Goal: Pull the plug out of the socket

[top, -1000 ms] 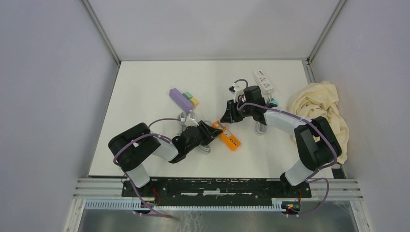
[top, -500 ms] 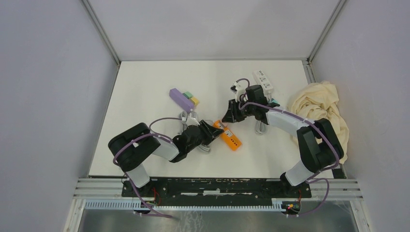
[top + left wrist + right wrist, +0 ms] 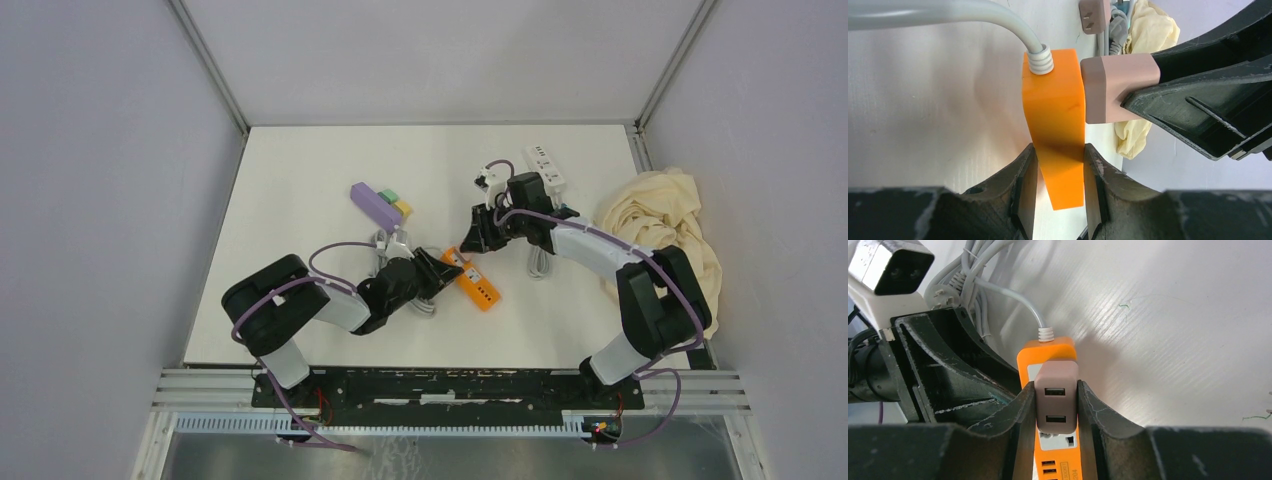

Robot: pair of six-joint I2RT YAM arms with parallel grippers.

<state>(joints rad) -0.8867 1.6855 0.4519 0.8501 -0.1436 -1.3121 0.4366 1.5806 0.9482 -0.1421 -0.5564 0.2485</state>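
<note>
From above: shows the orange socket [image 3: 474, 284] held just above the white worktop [image 3: 300, 200], near the middle front; puts the left gripper [image 3: 437, 268] at its far-left end and the right gripper [image 3: 476, 240] just over that same end from the far side; leaves the plug too small to make out here; also takes in a purple block [image 3: 373, 205] left of centre, a white strip [image 3: 545, 165] at the far right, a cream cloth [image 3: 660, 225] at the right edge and grey cables [image 3: 537, 265] beside the right arm.

From the left wrist: shows the left gripper [image 3: 1059, 156] clamped on the socket [image 3: 1055, 115], one finger on each side; has a grey cable [image 3: 948, 12] entering the socket's far end; sets the pinkish plug [image 3: 1115, 87] flush against the socket's face near that end, still seated; shows black fingers [image 3: 1198, 105] of the right gripper closed on the plug; catches a second plug [image 3: 1094, 15] and the cloth [image 3: 1148, 30] beyond.

From the right wrist: shows the right gripper [image 3: 1056, 392] shut tight on the plug [image 3: 1057, 405], a finger pressed to each side, two USB ports facing up; keeps the plug on the socket [image 3: 1048, 351], just below the cable end; places a finger [image 3: 948, 370] of the left gripper touching the socket's left side; adds a white camera [image 3: 890, 270] top left.
</note>
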